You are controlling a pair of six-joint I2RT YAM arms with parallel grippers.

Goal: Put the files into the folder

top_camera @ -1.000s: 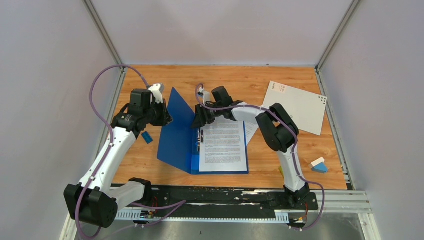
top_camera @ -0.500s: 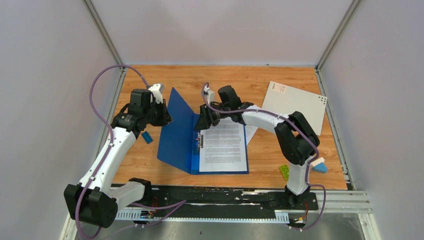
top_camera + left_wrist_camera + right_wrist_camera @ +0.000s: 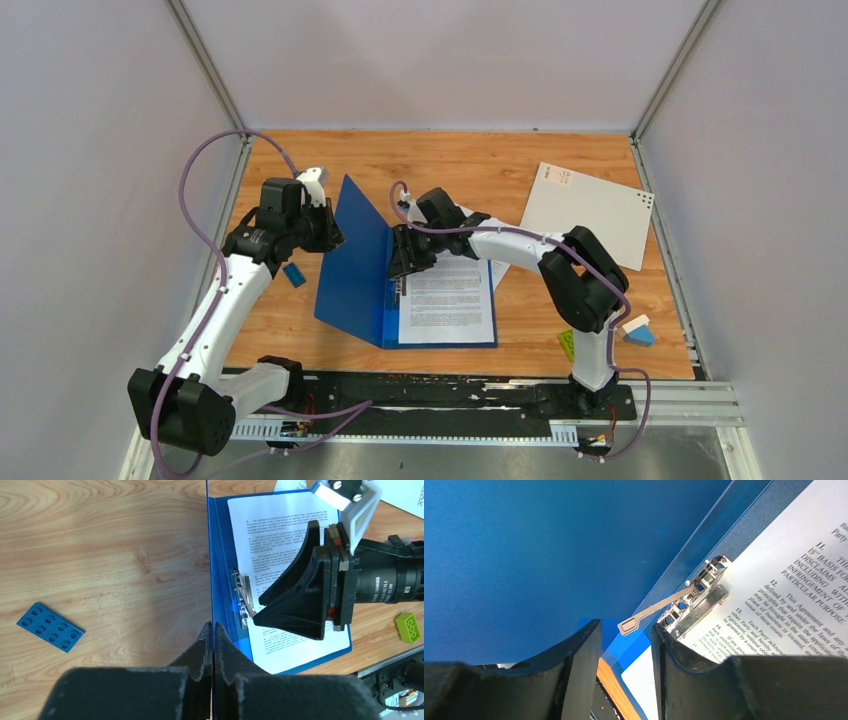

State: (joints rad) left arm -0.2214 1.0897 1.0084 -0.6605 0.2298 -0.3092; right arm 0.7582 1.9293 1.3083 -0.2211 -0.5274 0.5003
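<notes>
At the middle of the wooden desk point(image 3: 480, 170) lies the blue folder point(image 3: 355, 265), open, its right half flat and its left cover raised at a steep tilt toward the left. The left pincer point(image 3: 330, 232) is clamped on the far upper edge of that raised cover; in the left wrist view its two black fingers point(image 3: 202, 645) press together with only the thin blue edge between them. The files point(image 3: 450, 300) rest on the folder's flat right half, printed side up, their left margin against the metal clip point(image 3: 242, 597) by the spine. Another white paper corner pokes out past the folder's right edge under the right arm; whether it is a second sheet I cannot tell. The right pincer point(image 3: 400, 265) hangs low over the far end of the clip, pointing left toward the spine. Its fingers point(image 3: 584, 650) stand slightly apart, and the clip's silver lever point(image 3: 649, 614) rises slantwise with its tip in the gap between them; whether either finger touches it cannot be made out. Far right on the desk, well apart from the folder, lies a pale grey sheet point(image 3: 590, 215). A blue flat brick point(image 3: 294, 275) sits just left of the folder beside the left arm. A green brick point(image 3: 567, 345) lies near the right arm's base, and a white and blue block point(image 3: 636, 330) sits by the desk's right edge.
</notes>
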